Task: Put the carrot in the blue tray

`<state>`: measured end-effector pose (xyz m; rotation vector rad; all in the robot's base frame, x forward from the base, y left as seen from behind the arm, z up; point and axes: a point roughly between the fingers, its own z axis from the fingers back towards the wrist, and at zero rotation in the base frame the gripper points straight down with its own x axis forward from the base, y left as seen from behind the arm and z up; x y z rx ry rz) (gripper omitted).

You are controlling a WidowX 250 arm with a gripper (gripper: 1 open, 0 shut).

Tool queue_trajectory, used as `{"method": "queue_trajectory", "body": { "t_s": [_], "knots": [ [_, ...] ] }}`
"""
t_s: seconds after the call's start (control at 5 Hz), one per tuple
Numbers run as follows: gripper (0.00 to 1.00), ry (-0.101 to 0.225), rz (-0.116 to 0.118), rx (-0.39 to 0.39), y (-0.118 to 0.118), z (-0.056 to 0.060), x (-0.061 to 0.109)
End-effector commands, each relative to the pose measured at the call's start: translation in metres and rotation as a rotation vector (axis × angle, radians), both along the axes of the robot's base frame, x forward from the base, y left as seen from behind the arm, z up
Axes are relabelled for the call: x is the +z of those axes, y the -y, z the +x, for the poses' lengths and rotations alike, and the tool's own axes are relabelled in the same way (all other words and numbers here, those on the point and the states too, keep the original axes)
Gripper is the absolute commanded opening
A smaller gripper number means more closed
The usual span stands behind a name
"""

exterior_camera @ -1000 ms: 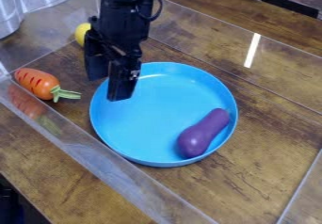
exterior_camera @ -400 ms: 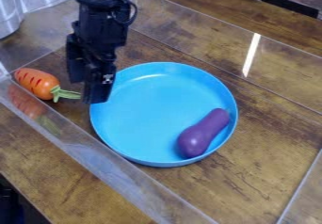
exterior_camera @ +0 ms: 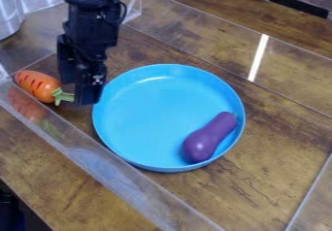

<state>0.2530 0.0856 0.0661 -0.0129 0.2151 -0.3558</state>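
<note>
A miss is the main risk at this moment: the carrot [exterior_camera: 38,84] lies on the bench [exterior_camera: 273,41] just left of the gripper [exterior_camera: 80,83], and its leafy top is seen right beside the fingers [exterior_camera: 91,85]. If the fingers are brought down off-centre, the small toy could be nudged along the wood or pinched only by the greens and dropped short of the tray [exterior_camera: 155,104]. The tray's rim sits close on the other side, so a low swing could be caught on it. An eggplant [exterior_camera: 211,137] is already lying in the tray's near-right part, and a carrot released there could be knocked against it.

The arm is seen reaching down from the top of the picture, its gripper pointed steeply at the bench between carrot and tray. The fingers are spread wide and nothing is held. The carrot is outside the tray, untouched as far as can be told.
</note>
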Motion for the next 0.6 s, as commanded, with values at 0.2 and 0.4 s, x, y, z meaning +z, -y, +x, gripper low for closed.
{"method": "queue_trajectory", "body": {
  "t_s": [0.2, 0.4],
  "knots": [
    [1.00, 0.052, 0.010, 0.028, -0.024, 0.007, 0.008],
    [1.00, 0.045, 0.014, 0.041, -0.030, 0.008, 0.001]
  ]
}}
